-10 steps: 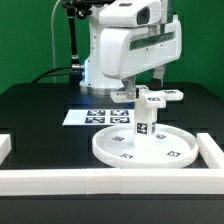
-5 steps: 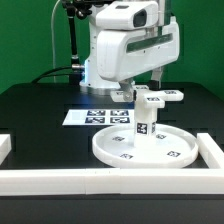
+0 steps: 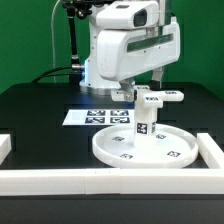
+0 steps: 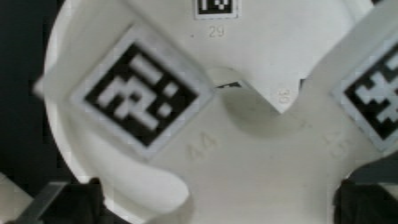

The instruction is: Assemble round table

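Observation:
The large round disc [image 3: 145, 148] lies flat on the black table. The short post [image 3: 143, 122] stands upright on the disc's middle. On top of the post rests the cross-shaped foot [image 3: 158, 97], tags facing up. My gripper [image 3: 145, 85] hangs right over the foot, open. In the wrist view the foot [image 4: 231, 130] fills the picture, with two tags on its arms. The dark fingers [image 4: 36, 200] show only at the picture's corners, wide apart either side of the foot. I cannot tell whether they touch it.
The marker board [image 3: 95, 116] lies flat behind the disc, toward the exterior view's left. A white border wall [image 3: 100, 180] runs along the front, with short walls at the right [image 3: 212, 150] and left [image 3: 4, 147]. The robot base [image 3: 100, 70] stands at the back.

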